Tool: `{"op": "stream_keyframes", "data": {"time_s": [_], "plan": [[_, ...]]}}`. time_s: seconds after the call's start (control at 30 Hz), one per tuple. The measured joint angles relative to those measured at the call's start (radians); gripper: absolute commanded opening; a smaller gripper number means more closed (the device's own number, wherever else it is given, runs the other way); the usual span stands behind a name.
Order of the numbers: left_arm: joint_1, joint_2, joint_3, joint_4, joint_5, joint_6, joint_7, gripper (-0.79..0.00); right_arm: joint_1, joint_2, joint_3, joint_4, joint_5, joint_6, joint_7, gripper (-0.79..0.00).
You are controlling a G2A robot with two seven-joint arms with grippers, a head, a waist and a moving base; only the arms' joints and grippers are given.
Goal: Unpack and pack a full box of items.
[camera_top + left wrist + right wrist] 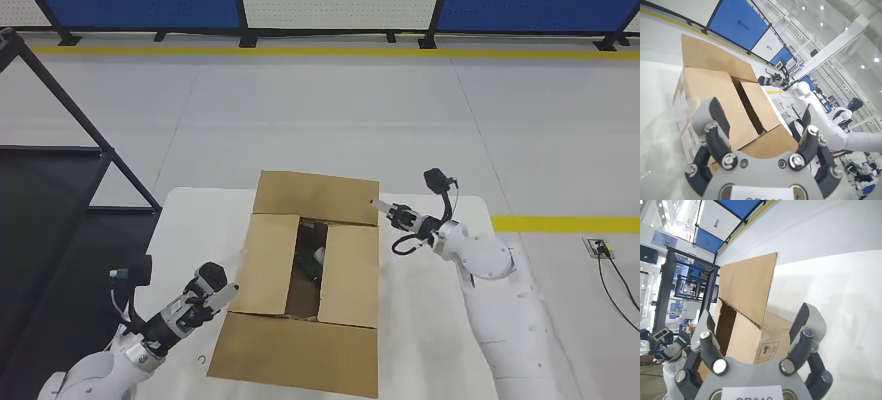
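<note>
1. Top view: a cardboard box [348, 275] sits mid-counter [200, 230], its side flaps half-closed over a narrow gap where dark items [312, 258] lie inside.
2. Left gripper [224, 285], spread wide and empty, hangs near the box's near-left corner; right gripper [380, 206], equally wide and empty, is beside the far flap's corner.
3. Unpacking looks barely begun: opening the flaps, emptying and repacking all lie ahead.

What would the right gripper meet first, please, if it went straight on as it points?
Probably the cardboard box: its raised flap lies straight ahead of the right gripper, though the gap is hard to judge.
</note>
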Motion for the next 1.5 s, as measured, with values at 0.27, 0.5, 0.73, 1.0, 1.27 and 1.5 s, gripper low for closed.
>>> {"op": "stream_keyframes", "data": {"time_s": [0.27, 0.5, 0.73, 1.0, 1.27, 1.5], "plan": [[0.067, 0.028, -0.096, 0.040, -0.121, -0.031, -0.247, 0.000, 0.177, -0.015, -0.065, 0.337, 0.084, -0.094, -0.057, 0.000], [0.105, 0.052, -0.151, 0.071, -0.254, -0.025, -0.445, 0.000, 0.275, -0.015, -0.069, 0.498, 0.179, -0.211, -0.032, 0.000], [0.115, 0.074, -0.162, 0.087, -0.256, -0.023, -0.605, 0.000, 0.303, -0.009, -0.074, 0.513, 0.233, -0.279, 0.012, 0.000], [0.128, 0.098, -0.125, 0.084, -0.304, 0.002, -0.681, 0.000, 0.282, 0.002, -0.092, 0.437, 0.238, -0.294, 0.019, 0.000], [0.099, 0.122, -0.077, 0.085, -0.496, 0.008, -0.688, 0.000, 0.213, 0.013, -0.120, 0.261, 0.224, -0.278, 0.039, 0.000], [0.080, 0.132, -0.069, 0.097, -0.535, -0.032, -0.613, 0.000, 0.113, 0.032, -0.121, 0.034, 0.201, -0.209, 0.055, 0.000]]}}
